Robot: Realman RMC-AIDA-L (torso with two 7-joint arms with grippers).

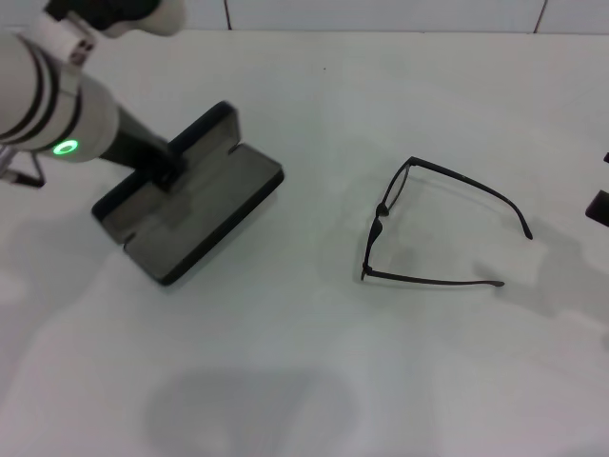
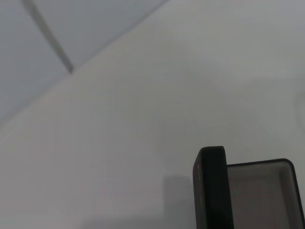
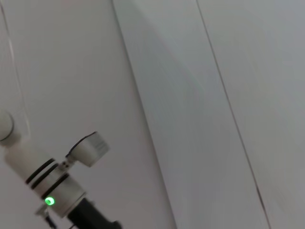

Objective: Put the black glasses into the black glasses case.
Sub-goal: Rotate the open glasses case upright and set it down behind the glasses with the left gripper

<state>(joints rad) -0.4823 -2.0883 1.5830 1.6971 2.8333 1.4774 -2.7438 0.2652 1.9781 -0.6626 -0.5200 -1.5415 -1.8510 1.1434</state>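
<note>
Case status: the black glasses case (image 1: 205, 214) is open above the white table (image 1: 314, 381), lid raised, grey lining exposed. Left gripper (image 1: 171, 171) sits at the case's hinge area; grip state cannot be determined. The black glasses (image 1: 428, 224) rest unfolded, well apart. Right gripper (image 1: 599, 205) barely visible at the table's right edge.

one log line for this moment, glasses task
case: open, above table | left pincer: at case lid | glasses: on table right of case, arms unfolded, untouched | right pincer: at right edge, idle
</note>
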